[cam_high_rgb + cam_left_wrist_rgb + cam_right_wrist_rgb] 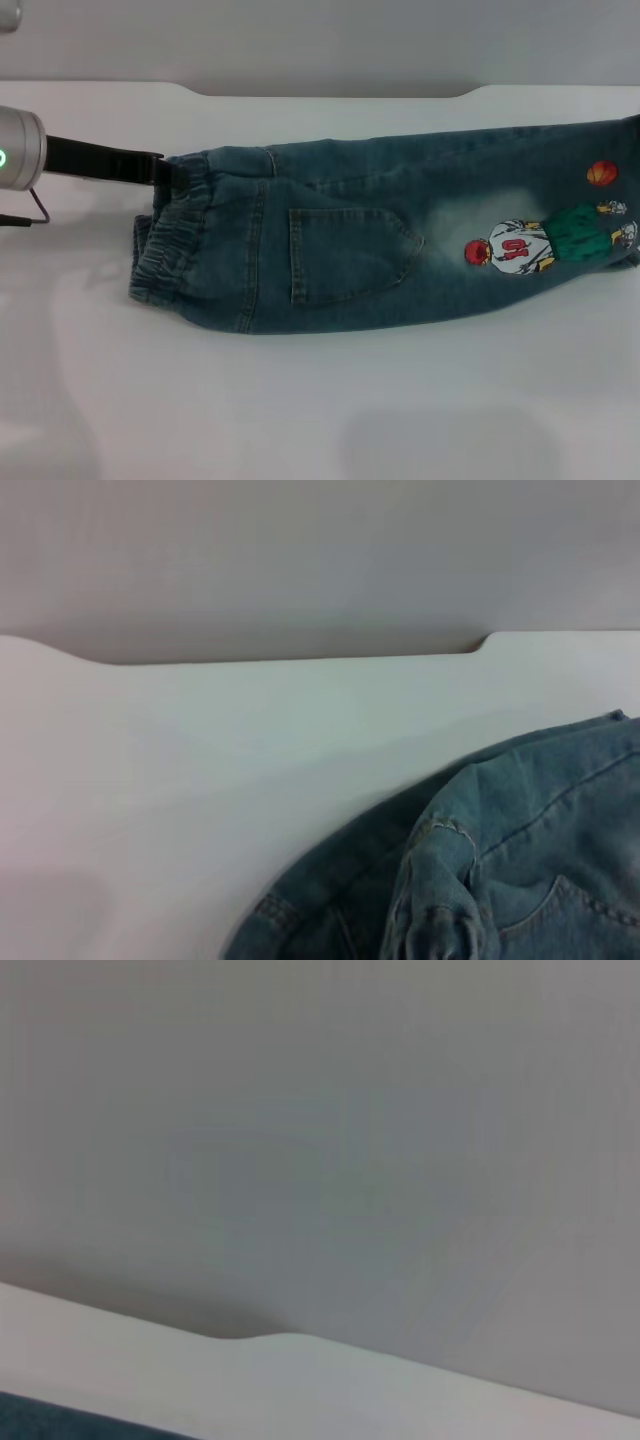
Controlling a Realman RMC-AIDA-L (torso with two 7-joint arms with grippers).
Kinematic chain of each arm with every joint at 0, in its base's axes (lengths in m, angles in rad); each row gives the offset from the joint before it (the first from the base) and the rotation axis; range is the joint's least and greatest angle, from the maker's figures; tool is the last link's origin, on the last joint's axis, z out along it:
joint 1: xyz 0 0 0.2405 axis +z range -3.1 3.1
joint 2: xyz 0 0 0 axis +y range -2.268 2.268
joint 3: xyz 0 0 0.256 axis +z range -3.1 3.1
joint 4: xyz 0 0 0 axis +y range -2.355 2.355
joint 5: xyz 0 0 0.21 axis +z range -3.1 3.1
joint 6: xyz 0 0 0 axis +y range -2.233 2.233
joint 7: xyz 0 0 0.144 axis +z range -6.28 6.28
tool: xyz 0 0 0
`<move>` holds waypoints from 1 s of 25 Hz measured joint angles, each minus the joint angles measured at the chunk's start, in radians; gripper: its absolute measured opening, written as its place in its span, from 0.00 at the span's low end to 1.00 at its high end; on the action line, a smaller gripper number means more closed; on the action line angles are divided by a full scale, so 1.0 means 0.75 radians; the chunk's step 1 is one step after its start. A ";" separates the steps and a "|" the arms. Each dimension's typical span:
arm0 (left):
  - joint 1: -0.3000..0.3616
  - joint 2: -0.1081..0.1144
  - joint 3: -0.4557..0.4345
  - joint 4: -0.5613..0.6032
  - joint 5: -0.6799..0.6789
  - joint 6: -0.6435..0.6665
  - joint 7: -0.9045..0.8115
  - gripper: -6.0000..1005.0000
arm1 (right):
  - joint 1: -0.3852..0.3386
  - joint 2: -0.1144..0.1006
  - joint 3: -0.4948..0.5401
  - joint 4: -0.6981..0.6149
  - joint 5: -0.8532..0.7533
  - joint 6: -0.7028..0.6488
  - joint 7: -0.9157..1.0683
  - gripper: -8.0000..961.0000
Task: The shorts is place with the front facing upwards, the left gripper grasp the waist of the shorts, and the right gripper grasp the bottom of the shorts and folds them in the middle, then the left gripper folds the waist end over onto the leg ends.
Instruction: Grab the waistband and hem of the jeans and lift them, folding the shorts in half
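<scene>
The shorts [350, 240] lie folded lengthwise across the white table, pocket side up. Their gathered waist [165, 250] points left and the leg ends [625, 200] run off the right border. A cartoon patch [545, 240] shows near the hems. My left gripper [172, 172] reaches in from the left on its black bar and is shut on the far corner of the waistband. In the left wrist view the denim [520, 860] bunches up close beneath the camera. My right gripper is out of view; its wrist view catches only a sliver of denim [40, 1420].
The white table [300, 400] extends well in front of the shorts. Its far edge [330, 92] has a notched outline against a grey wall. A thin cable loop [35, 212] hangs by the left wrist.
</scene>
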 joint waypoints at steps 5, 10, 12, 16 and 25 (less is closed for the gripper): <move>-0.001 0.000 0.007 -0.005 0.000 -0.001 0.000 0.05 | 0.031 0.000 0.000 0.054 -0.020 0.039 0.000 0.03; -0.001 -0.001 0.010 -0.016 0.000 -0.004 -0.002 0.05 | 0.050 -0.002 0.001 0.071 -0.023 0.042 -0.001 0.04; -0.001 -0.001 0.010 -0.018 0.000 -0.005 -0.002 0.06 | 0.053 -0.002 0.001 0.072 -0.024 0.042 -0.001 0.04; -0.001 -0.001 0.014 -0.018 0.000 -0.004 -0.001 0.07 | 0.058 -0.002 0.001 0.072 -0.041 0.041 -0.001 0.04; 0.011 -0.001 0.016 -0.010 -0.010 -0.007 -0.003 0.09 | 0.055 0.000 0.001 0.061 -0.054 0.045 -0.001 0.04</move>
